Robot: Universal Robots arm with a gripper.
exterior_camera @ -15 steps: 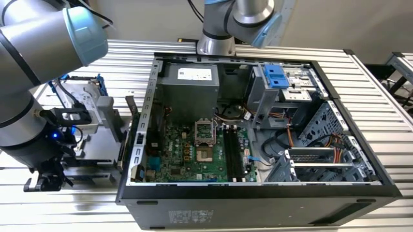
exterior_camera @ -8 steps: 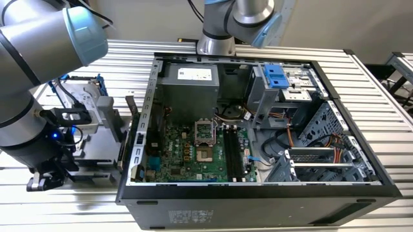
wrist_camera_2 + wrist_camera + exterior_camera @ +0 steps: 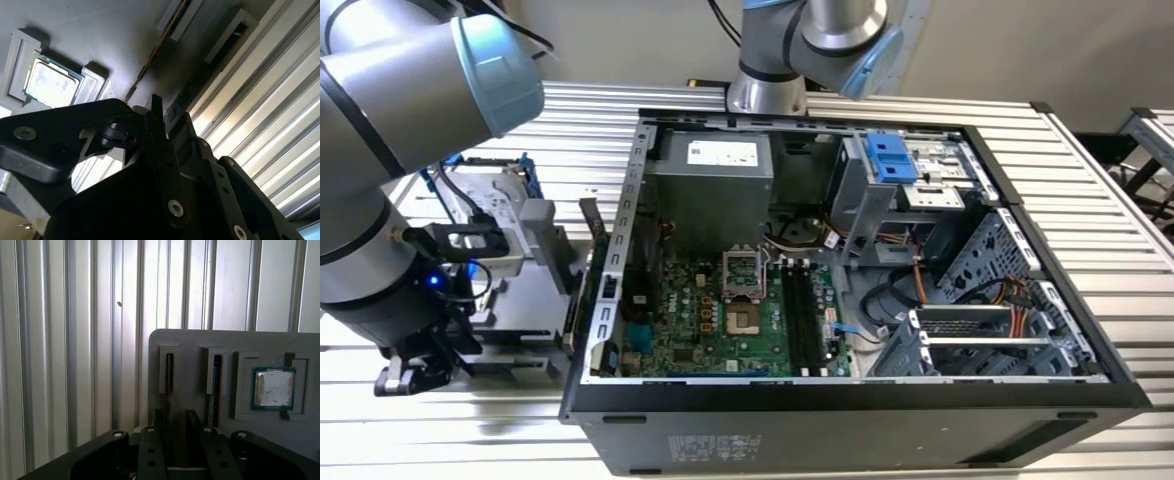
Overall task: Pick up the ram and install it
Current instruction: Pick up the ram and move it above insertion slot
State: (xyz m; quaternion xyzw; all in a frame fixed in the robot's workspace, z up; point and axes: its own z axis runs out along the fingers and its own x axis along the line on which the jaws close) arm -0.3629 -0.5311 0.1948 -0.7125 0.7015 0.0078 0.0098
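Observation:
In the first wrist view a grey holder plate [image 3: 200, 342] lies on the ribbed table. Two thin ram sticks stand edge-on in its two narrow slots, one ram [image 3: 169, 372] in line with my gripper and the other ram [image 3: 216, 385] beside it. My gripper [image 3: 175, 427] hovers at the plate's near edge, open. Its fingers [image 3: 157, 422] stand on either side of the first slot's line, with nothing gripped. In the second wrist view the fingers [image 3: 157, 125] rise dark in front of the same slot. The motherboard's black slots [image 3: 803, 315] lie inside the open computer case [image 3: 854, 410].
A small square silver chip [image 3: 272, 388] sits in a recess of the holder plate, also seen as the chip [image 3: 49, 82]. My arm [image 3: 374, 290] stands over the grey holder [image 3: 520, 300] at the exterior view's left, outside the case wall [image 3: 620, 250]. A second arm's base [image 3: 767, 90] rises behind the case.

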